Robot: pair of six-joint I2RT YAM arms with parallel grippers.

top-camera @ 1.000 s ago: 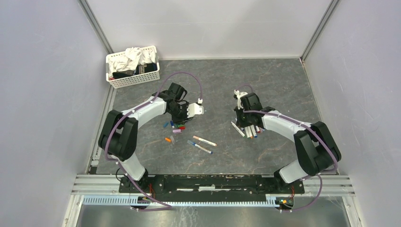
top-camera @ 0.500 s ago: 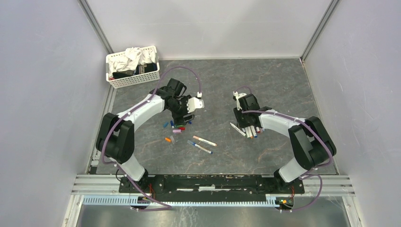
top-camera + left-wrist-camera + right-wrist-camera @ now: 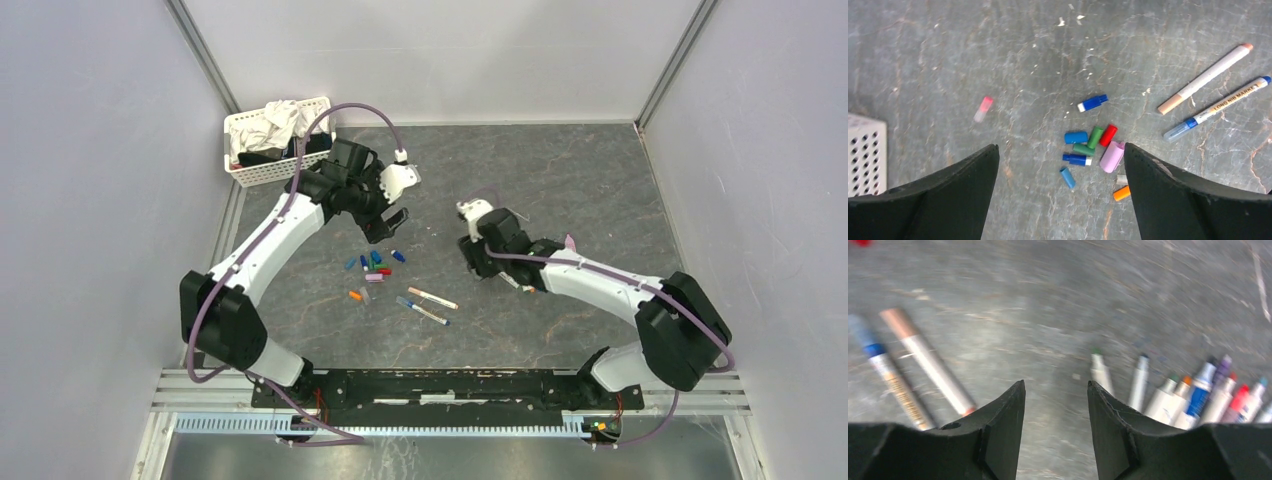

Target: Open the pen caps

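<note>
2 slim white pens (image 3: 433,298) nearest the bases, seemingly still capped, long axes slanting far-left to near-right, just left of the right gripper (image 3: 1055,385): the nearer arm, fingers apart, nothing between. Beyond, loose pen caps (image 3: 1076,137) clustered, stubby smooth plastic on the mottled grey table (image 3: 600,180). Farther, left gripper (image 3: 1060,152) above them, spread wide, empty.

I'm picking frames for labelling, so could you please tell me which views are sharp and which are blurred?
Left wrist view: sharp, the print on the blue pen is legible, though one stray pink cap looks smeared. Right wrist view: motion-blurred, the row of pens and the table streaked. Top view: crisp and evenly lit.
</note>
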